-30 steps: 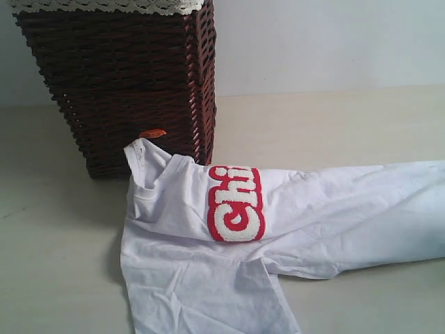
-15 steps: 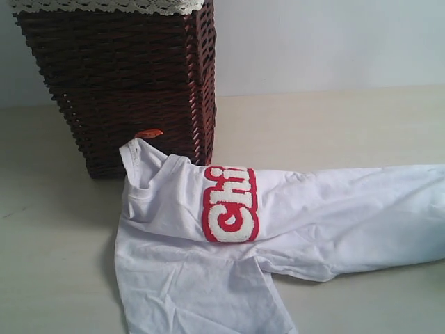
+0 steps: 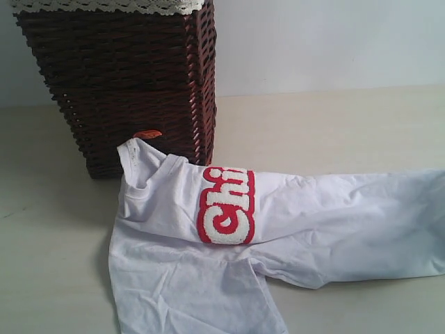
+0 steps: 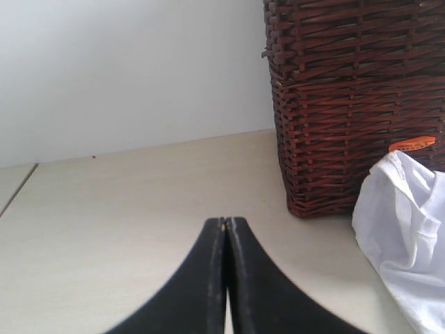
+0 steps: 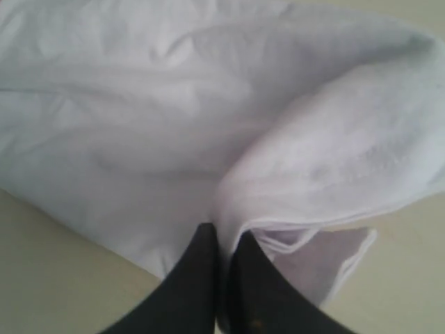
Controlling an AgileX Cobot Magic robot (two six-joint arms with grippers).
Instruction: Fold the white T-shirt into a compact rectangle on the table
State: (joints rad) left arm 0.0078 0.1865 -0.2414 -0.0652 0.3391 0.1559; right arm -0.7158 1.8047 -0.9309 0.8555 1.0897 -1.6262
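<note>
The white T-shirt (image 3: 313,223) lies crumpled across the table (image 3: 334,125), its red-outlined lettering (image 3: 226,207) folded over and its orange neck tag (image 3: 147,133) against the basket. The shirt runs off the exterior view's right edge. Neither gripper shows in that view. In the right wrist view my right gripper (image 5: 224,233) is shut on a bunched hem of the T-shirt (image 5: 208,111), cloth pinched between its black fingers. In the left wrist view my left gripper (image 4: 226,223) is shut on nothing, high over bare table (image 4: 125,202), with the shirt's collar end (image 4: 407,223) off to its side.
A tall brown wicker basket (image 3: 125,83) with white lace edging (image 3: 104,5) stands at the back left, touching the shirt's collar; it also fills one corner of the left wrist view as the basket (image 4: 348,97). A pale wall (image 3: 327,42) bounds the table behind.
The shirt has slid a little to the left and settled lower, lettering and collar shifting with it. The right end of the shirt has been lifted off the table.
</note>
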